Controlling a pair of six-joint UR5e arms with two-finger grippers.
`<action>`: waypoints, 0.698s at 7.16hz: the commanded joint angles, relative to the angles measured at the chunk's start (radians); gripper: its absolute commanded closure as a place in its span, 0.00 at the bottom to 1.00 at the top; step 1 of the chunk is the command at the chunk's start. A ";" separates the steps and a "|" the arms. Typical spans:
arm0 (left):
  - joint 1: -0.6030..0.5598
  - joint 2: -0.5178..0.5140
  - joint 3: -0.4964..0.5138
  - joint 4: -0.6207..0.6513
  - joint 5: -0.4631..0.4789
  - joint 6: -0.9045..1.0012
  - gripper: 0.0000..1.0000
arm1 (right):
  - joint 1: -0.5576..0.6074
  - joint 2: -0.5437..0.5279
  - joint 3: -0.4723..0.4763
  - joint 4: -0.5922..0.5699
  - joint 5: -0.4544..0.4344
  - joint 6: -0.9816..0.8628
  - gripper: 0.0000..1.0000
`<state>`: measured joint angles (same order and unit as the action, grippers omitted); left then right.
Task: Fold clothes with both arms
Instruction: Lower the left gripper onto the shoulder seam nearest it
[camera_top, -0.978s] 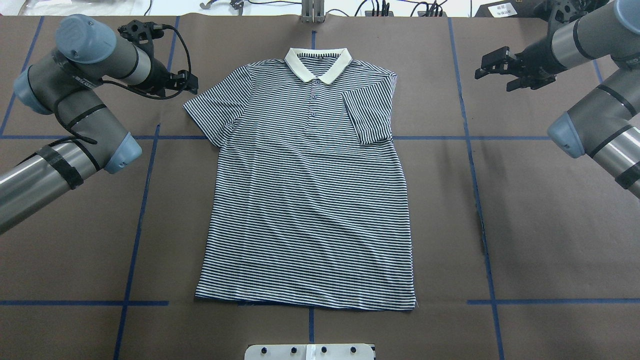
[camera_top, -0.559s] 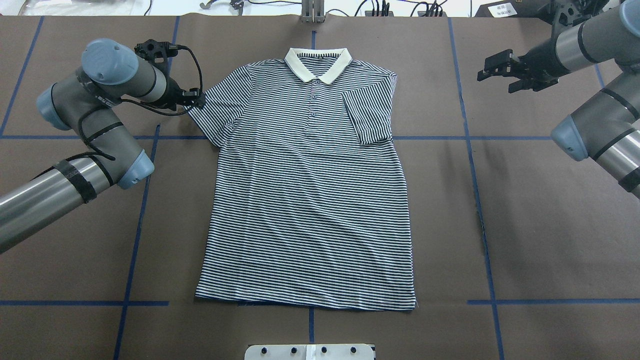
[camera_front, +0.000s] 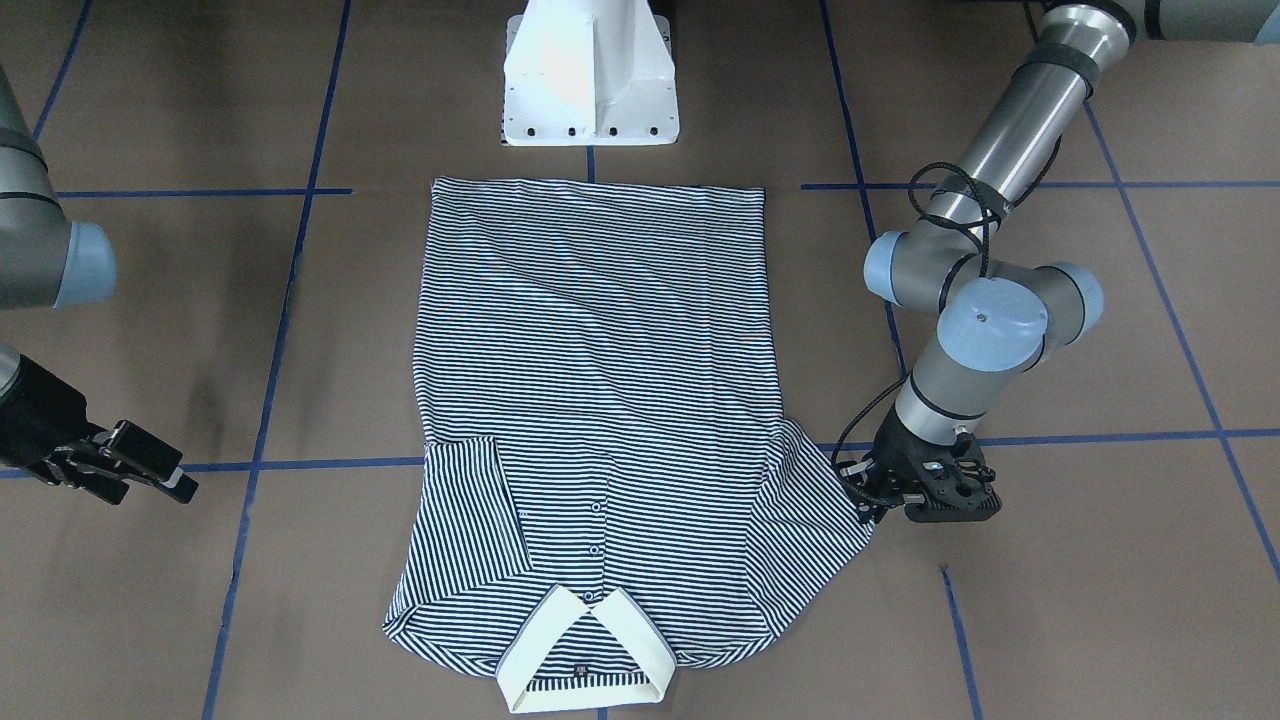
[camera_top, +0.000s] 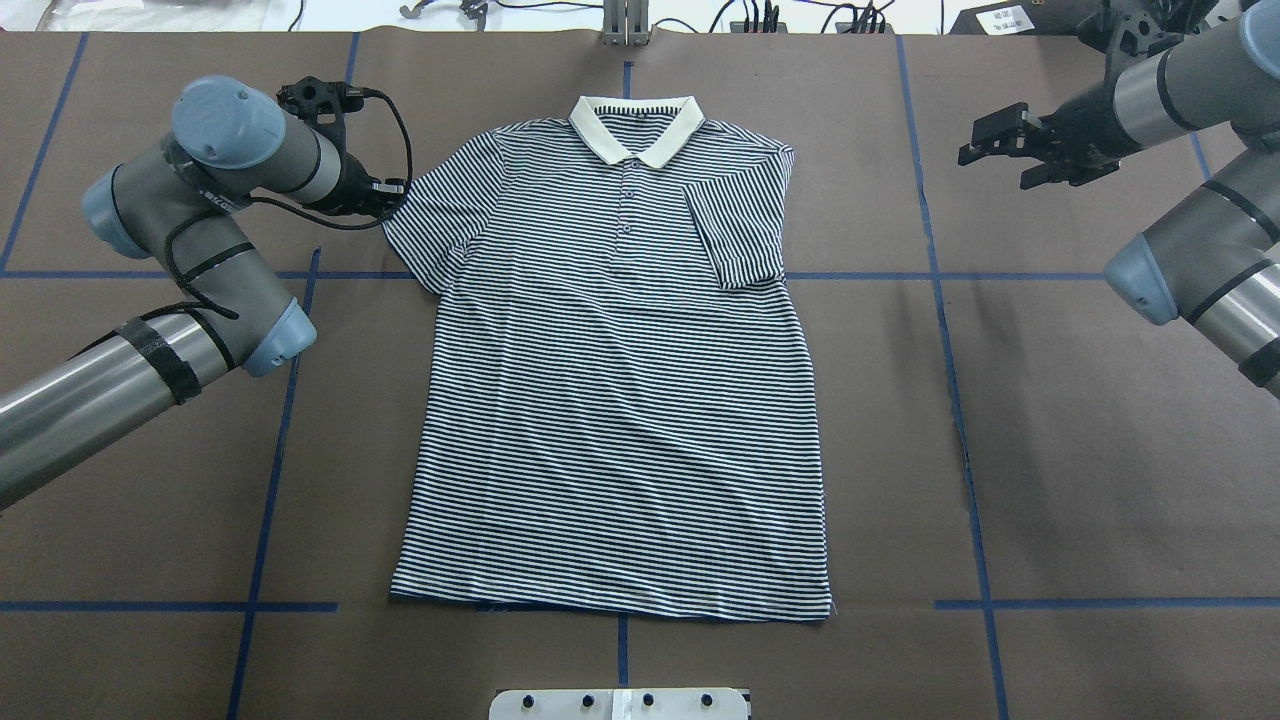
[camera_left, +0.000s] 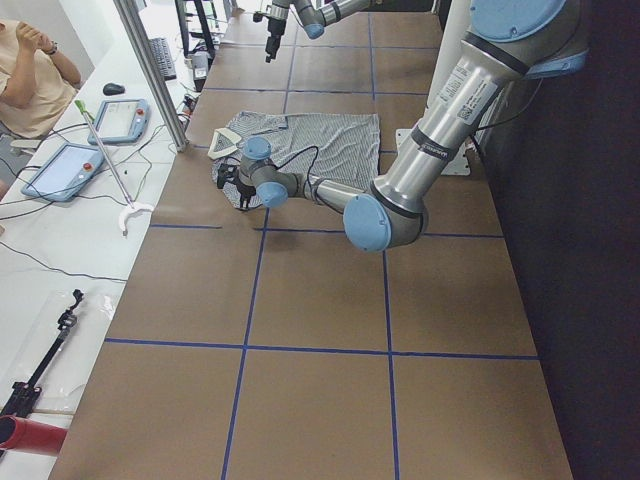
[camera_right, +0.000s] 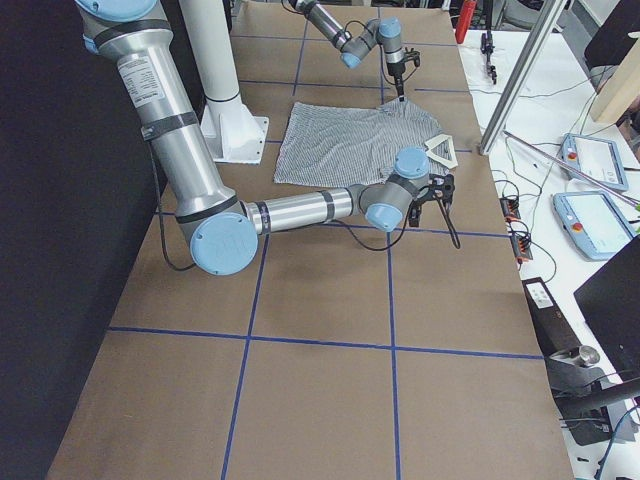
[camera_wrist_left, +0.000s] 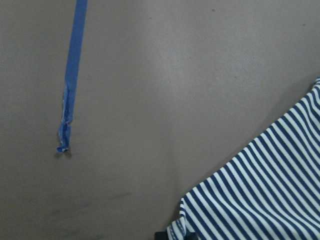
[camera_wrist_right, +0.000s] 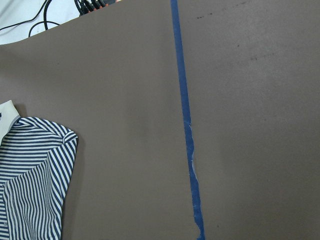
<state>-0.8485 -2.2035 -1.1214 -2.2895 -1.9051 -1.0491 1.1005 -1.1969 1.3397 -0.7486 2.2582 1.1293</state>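
- Overhead exterior view: a striped shirt (camera_top: 620, 400) is seen lying flat, front side up, in the middle of the brown bench (camera_top: 1080, 450).
- Its long axis is laid along the line running from the robot to the bench's far edge. The cream collar (camera_top: 633, 125) is pointed away from the robot, and the hem (camera_top: 610, 598) is turned toward the white pedestal (camera_front: 588, 70).
- The sleeve on the robot's right (camera_top: 735, 230) is folded inward over the chest. The sleeve on the robot's left (camera_top: 430, 215) is spread outward on the bench.
- The left claw (camera_top: 393, 193) is set low at the tip of the spread sleeve, touching its cuff. Its fingers are closing on the cloth.
- In the left wrist view a broad stretch of the striped sleeve is shown at the lower right, with a dark part next to it.
- The right claw (camera_top: 973, 140) is held well apart from the shirt, beyond a blue tape line (camera_top: 925, 200), with its fingers spread and nothing between them.
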 joint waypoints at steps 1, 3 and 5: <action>-0.003 -0.039 -0.009 0.024 -0.003 -0.005 1.00 | -0.001 -0.003 -0.002 0.000 -0.002 -0.002 0.00; 0.006 -0.147 -0.015 0.100 -0.017 -0.088 1.00 | -0.001 -0.001 0.004 0.002 -0.002 0.001 0.00; 0.084 -0.221 0.027 0.102 -0.009 -0.167 1.00 | -0.005 -0.001 -0.002 0.002 -0.002 0.000 0.00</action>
<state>-0.8003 -2.3806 -1.1227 -2.1932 -1.9175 -1.1741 1.0967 -1.1983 1.3397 -0.7471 2.2558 1.1300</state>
